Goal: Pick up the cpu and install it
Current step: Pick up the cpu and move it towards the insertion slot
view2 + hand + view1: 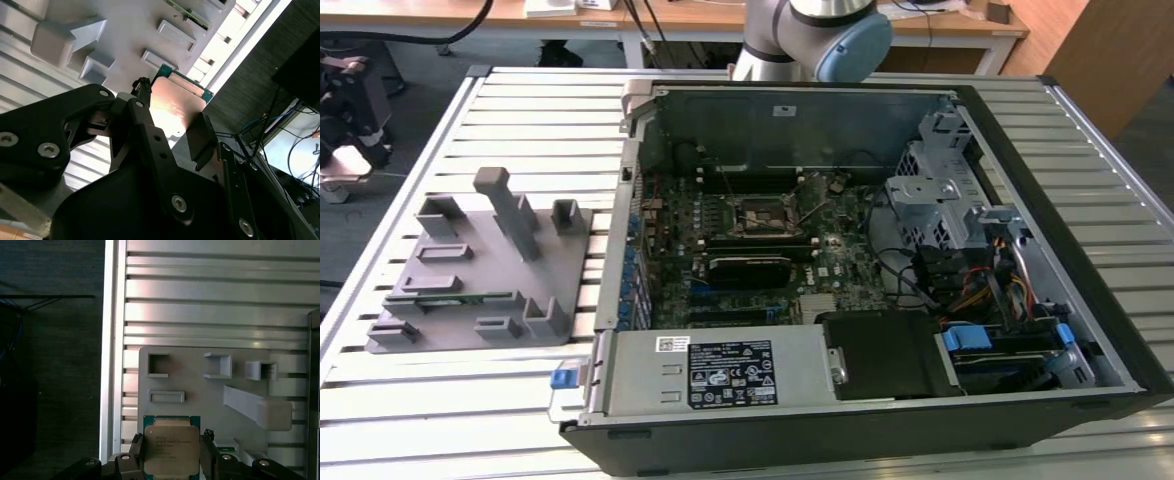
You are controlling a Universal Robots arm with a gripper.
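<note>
The cpu (171, 449) is a flat square chip with a silver-grey metal top and a green edge. It sits between the two black fingers (137, 454) of my gripper (171, 456), which press on its opposite sides. In the second wrist view the cpu (177, 107) catches the light, with the gripper (172, 122) shut around it. It hangs over the grey fixture plate (200, 390), near one edge of the plate. In the exterior view the motherboard's cpu socket (761, 215) lies inside the open computer case (1107, 330).
The grey fixture plate (480, 270), with upright posts and pockets, lies on the slatted table (520, 110) at the exterior view's left of the case. The arm's base joint (814, 40) stands behind the case. A drive cage (927, 195), cables and a power supply (707, 370) crowd the case.
</note>
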